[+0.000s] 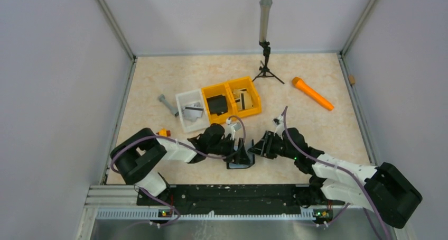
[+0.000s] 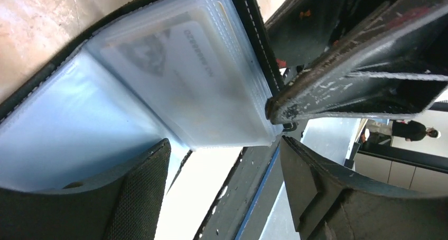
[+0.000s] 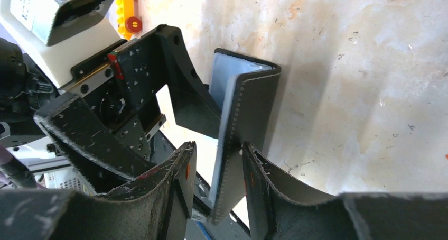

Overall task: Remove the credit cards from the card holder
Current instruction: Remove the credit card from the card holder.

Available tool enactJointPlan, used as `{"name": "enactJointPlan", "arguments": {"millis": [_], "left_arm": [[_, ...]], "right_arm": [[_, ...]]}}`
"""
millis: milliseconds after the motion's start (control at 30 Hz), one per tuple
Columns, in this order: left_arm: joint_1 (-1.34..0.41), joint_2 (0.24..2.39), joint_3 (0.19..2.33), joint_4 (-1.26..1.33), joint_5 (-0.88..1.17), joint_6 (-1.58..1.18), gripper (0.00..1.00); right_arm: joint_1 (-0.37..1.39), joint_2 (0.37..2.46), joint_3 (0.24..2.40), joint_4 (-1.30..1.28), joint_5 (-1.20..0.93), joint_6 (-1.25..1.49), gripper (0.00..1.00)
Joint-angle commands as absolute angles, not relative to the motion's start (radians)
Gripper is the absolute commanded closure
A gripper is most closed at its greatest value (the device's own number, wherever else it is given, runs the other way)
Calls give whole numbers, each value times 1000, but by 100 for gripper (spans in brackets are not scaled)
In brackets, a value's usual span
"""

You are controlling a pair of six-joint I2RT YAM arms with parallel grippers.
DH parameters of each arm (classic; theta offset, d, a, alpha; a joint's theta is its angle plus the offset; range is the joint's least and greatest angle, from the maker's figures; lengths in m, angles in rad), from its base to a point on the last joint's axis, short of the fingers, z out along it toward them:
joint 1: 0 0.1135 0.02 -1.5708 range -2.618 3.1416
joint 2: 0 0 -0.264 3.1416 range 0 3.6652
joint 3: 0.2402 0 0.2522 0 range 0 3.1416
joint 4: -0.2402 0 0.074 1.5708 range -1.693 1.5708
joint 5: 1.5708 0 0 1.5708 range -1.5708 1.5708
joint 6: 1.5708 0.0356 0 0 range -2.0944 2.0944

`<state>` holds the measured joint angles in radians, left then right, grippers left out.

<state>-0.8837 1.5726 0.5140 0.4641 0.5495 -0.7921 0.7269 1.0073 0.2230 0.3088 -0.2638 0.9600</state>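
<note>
The card holder (image 1: 240, 158) lies open with its right cover raised at the front middle of the table, between both grippers. In the left wrist view its pale lining (image 2: 63, 129) and a stack of clear sleeves show, with a credit card (image 2: 174, 65) visible inside a sleeve. My left gripper (image 2: 224, 145) is open just below the sleeve stack, nothing between its fingers. My right gripper (image 3: 218, 147) straddles the holder's black stitched cover (image 3: 253, 113); its jaws stand apart, with a gap on the left side. In the top view the left gripper (image 1: 238, 145) and the right gripper (image 1: 257, 146) nearly meet.
Behind the arms sit a white bin (image 1: 182, 100) with striped cards and a yellow two-part bin (image 1: 254, 100) with a black block and a card. A grey tool (image 1: 168, 104), an orange cylinder (image 1: 313, 93) and a small tripod (image 1: 265, 65) lie farther back.
</note>
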Motion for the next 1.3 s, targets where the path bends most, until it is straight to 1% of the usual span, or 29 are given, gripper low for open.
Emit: {"name": "enactJointPlan", "arguments": {"millis": [0,67,133,167,267,333,433,533,633,700,767,833,967,1033,1133,1267], "left_arm": [[-877,1524,470,514,527,-796,20],[-877,1526,458,528,533,-801,21],[-875,1531,444,555,541,-810,28],[-874,1532,437,574,548,-816,29],[-871,1537,423,622,572,-824,34],[-865,1536,416,640,579,-834,44],[-858,1528,410,647,584,-841,52],[-853,1521,413,633,588,-836,56],[-851,1516,419,609,592,-824,60],[-849,1514,420,601,591,-821,62],[-848,1513,421,593,589,-818,62],[-847,1510,419,589,588,-814,62],[-845,1515,417,587,587,-811,63],[-845,1519,417,590,588,-811,64],[-841,1524,417,594,593,-811,64],[-839,1518,415,588,592,-807,65]], "right_arm": [[741,1045,218,392,-306,950,62],[741,1061,224,403,-314,951,62],[742,1073,234,399,-319,949,64],[742,1073,239,396,-320,949,66],[742,1062,242,396,-322,954,69],[742,1041,244,381,-314,955,70],[742,1019,247,349,-294,949,70],[742,1013,242,342,-284,945,79],[742,1025,243,347,-287,943,83],[742,1038,246,353,-290,943,83],[742,1053,248,367,-302,937,72],[742,1075,253,378,-315,932,65],[743,1113,269,378,-332,925,64],[744,1124,274,383,-338,924,66],[744,1126,273,389,-338,931,75],[744,1106,267,388,-323,939,84]]}}
